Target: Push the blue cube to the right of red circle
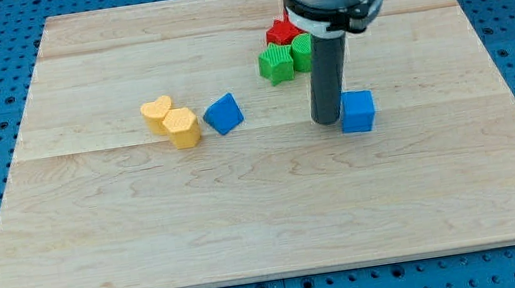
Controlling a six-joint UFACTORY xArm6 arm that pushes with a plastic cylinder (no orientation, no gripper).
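The blue cube (357,111) sits right of the board's middle. My tip (329,120) rests on the board, touching or nearly touching the cube's left side. A red block (279,32) lies near the view's top, partly hidden behind the arm, so its shape is unclear. No clearly round red block shows. A second blue block (223,113), angular in shape, lies well to the left of my tip.
Two green blocks (275,63) (302,50) sit together just below the red block, above my tip. Two yellow blocks (158,112) (182,127) touch each other at the left, beside the second blue block. The wooden board (269,223) rests on a blue pegboard.
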